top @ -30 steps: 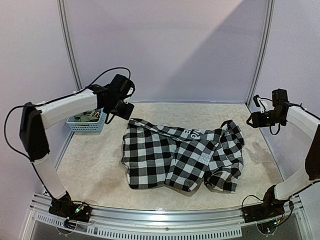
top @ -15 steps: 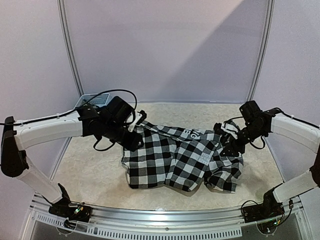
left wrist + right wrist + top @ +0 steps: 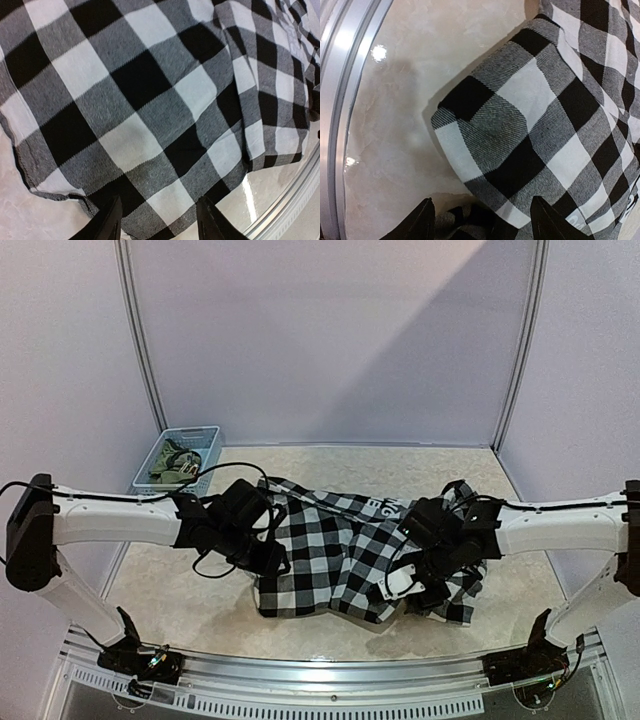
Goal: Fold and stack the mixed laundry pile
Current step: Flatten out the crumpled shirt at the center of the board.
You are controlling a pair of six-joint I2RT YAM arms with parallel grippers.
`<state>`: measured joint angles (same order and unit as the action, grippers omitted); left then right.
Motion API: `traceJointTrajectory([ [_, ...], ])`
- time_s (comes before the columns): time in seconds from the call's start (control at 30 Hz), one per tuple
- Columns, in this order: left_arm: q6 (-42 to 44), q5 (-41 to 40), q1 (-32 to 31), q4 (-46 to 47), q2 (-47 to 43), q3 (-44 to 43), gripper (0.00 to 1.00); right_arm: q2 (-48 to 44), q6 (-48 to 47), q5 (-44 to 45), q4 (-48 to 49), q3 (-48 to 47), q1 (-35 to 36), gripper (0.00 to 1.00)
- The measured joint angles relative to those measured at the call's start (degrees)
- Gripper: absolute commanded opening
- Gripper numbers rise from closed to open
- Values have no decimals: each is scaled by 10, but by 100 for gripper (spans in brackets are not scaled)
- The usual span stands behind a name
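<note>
The black-and-white checked shirt (image 3: 350,545) lies spread and rumpled in the middle of the table. My left gripper (image 3: 272,556) hangs low over its left part, open, with checked cloth (image 3: 150,115) under both fingertips and nothing between them (image 3: 160,226). My right gripper (image 3: 412,588) is low over the shirt's near right hem, also open (image 3: 482,225). A folded corner of the shirt (image 3: 520,125) lies just ahead of its fingers. An olive-green garment (image 3: 170,466) sits bunched in the basket at the back left.
The light blue lattice basket (image 3: 196,436) stands at the table's back left corner. A metal rail (image 3: 342,100) runs along the near table edge, close to the right gripper. Bare table top (image 3: 180,570) shows left of the shirt.
Both arms have swung down from raised positions at the sides to low over the checked shirt. The right jaws have opened somewhat wider. The shirt has not moved.
</note>
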<state>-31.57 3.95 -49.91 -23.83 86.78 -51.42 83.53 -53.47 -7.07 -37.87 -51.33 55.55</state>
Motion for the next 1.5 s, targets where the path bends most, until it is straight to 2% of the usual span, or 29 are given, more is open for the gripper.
traceJointTrajectory([
  [0.17,-43,22,0,19,0,42,51,36,-10,38,31,1,30,58],
  [0.27,-57,30,-1,24,0,51,51,49,-12,50,48,1,37,49],
  [0.3,-61,32,-3,26,0,53,51,51,-11,53,54,1,38,40],
  [0.37,-64,33,-5,28,0,55,51,52,-7,58,63,0,39,16],
  [0.43,-66,34,-6,33,1,57,51,52,-3,68,70,-6,40,2],
  [0.6,-68,33,-8,41,10,65,51,58,22,58,53,-67,32,0],
  [0.73,-69,33,-11,52,27,71,49,61,43,12,13,-172,-6,0],
  [0.9,-75,30,-16,61,44,73,49,93,84,-47,5,-346,-140,0],
  [1.0,-80,27,-19,65,41,76,49,157,132,-50,42,-463,-231,0],
  [1.03,-82,26,-21,64,40,78,49,189,157,-43,63,-508,-259,2],
  [1.1,-83,25,-24,63,38,78,48,256,205,-19,99,-591,-300,31],
  [1.23,-85,13,-38,55,36,78,48,378,303,86,137,-703,-341,64],
  [1.33,-85,0,-48,39,24,77,49,424,374,139,127,-716,-351,75],
  [1.5,-63,-19,-73,8,-16,65,54,381,438,150,116,-577,-372,79],
])
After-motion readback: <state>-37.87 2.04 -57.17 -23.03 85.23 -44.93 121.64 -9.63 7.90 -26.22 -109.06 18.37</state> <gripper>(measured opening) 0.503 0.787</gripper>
